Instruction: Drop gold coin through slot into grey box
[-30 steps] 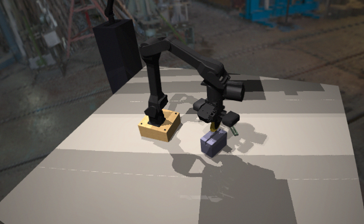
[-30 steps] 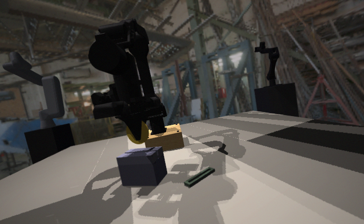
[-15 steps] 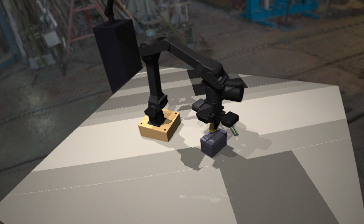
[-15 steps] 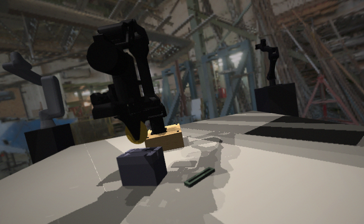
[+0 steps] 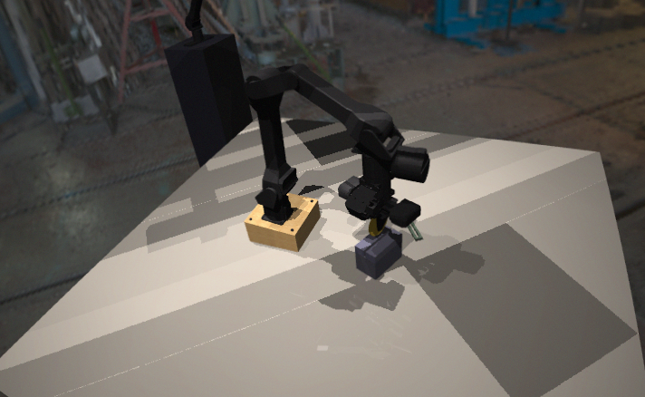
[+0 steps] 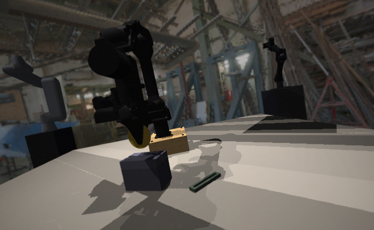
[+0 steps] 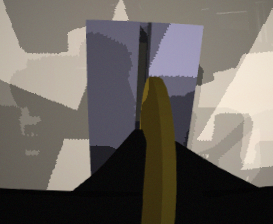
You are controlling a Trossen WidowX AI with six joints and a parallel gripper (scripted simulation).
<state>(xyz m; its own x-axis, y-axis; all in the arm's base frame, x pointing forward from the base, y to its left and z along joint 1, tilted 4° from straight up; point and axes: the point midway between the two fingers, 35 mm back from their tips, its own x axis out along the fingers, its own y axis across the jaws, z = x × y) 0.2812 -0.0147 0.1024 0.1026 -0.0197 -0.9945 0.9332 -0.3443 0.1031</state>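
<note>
So the gold coin (image 5: 375,227) (image 6: 146,137) (image 7: 160,155) is upright above the grey box (image 5: 387,257) (image 6: 141,177) (image 7: 109,95), and the gripper (image 5: 381,222) (image 6: 139,143) (image 7: 144,139) has it pinched, fingers nearly closed. Green holder (image 5: 412,230) (image 6: 193,188) sits empty to the right. Pale tabletop (image 5: 216,344) (image 6: 282,168) (image 7: 17,155) is all shadow patches, cluttered workshop behind. Box is lidded, can't see inside. Wrist view shows the slot (image 7: 143,70) lengthwise; only exterior gets the grey arm (image 6: 54,100) far left.

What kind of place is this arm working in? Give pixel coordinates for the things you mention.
Probably an old industrial hall or workshop: blue steel frames (image 6: 247,76), a red metal stand (image 6: 330,82) and girders overhead (image 6: 142,34) suggest it.
</note>
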